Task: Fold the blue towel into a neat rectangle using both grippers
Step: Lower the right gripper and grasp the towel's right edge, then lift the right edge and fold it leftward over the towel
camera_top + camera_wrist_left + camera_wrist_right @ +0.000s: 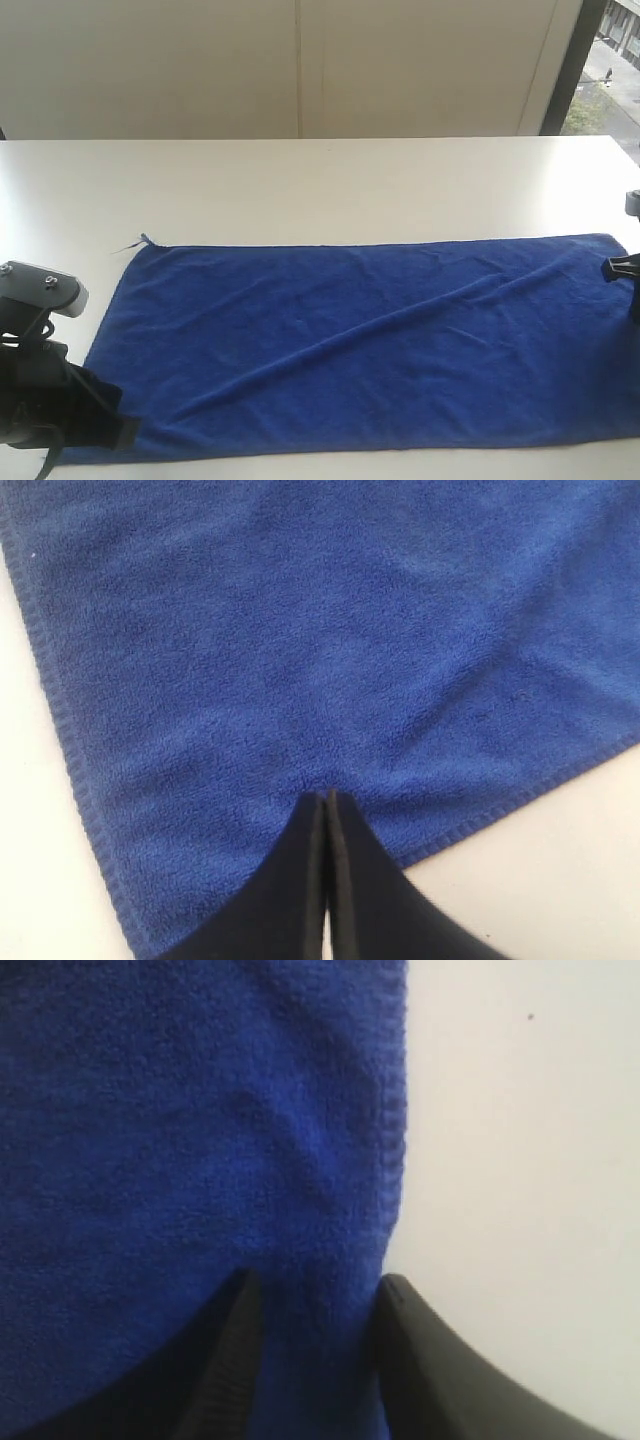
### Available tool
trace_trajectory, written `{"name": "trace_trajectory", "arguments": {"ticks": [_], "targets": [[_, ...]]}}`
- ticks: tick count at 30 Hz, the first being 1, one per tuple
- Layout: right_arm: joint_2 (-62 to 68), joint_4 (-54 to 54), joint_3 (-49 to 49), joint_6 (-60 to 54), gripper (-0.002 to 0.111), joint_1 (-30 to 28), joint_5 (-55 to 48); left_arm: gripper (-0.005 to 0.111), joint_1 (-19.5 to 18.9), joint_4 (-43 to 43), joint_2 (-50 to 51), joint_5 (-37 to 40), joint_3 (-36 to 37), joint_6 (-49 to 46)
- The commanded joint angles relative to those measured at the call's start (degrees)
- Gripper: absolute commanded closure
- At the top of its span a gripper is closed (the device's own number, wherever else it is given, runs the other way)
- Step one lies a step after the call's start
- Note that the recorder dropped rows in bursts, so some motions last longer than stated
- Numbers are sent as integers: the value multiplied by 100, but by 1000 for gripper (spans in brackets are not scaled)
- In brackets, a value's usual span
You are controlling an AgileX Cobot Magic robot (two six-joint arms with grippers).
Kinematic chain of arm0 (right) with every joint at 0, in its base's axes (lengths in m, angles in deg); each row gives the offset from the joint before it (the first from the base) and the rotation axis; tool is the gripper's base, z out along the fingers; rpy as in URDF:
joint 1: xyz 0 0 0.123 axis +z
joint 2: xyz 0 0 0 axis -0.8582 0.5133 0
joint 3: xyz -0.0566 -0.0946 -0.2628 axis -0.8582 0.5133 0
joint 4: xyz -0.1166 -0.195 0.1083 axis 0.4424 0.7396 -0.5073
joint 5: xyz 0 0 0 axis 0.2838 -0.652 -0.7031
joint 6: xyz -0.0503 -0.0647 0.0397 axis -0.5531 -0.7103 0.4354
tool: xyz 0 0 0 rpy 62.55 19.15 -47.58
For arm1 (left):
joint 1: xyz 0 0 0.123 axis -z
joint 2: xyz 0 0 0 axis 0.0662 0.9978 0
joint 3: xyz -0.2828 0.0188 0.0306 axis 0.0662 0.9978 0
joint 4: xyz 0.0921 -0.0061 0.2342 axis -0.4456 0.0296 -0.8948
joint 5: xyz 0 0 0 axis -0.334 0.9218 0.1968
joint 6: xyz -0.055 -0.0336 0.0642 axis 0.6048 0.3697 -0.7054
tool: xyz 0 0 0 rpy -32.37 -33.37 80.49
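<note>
Logging nearest first: left black gripper, fingers pressed together, tips above near-left corner of royal-blue fuzzy rectangular towel. We note towel spread flat on white tabletop, long diagonal crease across. Right black gripper, fingers apart, either side of hemmed edge near towel's far-right corner.
</note>
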State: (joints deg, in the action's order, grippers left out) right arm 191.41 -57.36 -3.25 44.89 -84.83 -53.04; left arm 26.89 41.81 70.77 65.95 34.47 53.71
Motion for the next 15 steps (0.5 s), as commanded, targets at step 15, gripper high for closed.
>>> {"name": "trace_trajectory", "arguments": {"ticks": [15], "targets": [[-229,-629,26,-418,100,-33,-52,107,24,21,-47,47,35,-23]]}}
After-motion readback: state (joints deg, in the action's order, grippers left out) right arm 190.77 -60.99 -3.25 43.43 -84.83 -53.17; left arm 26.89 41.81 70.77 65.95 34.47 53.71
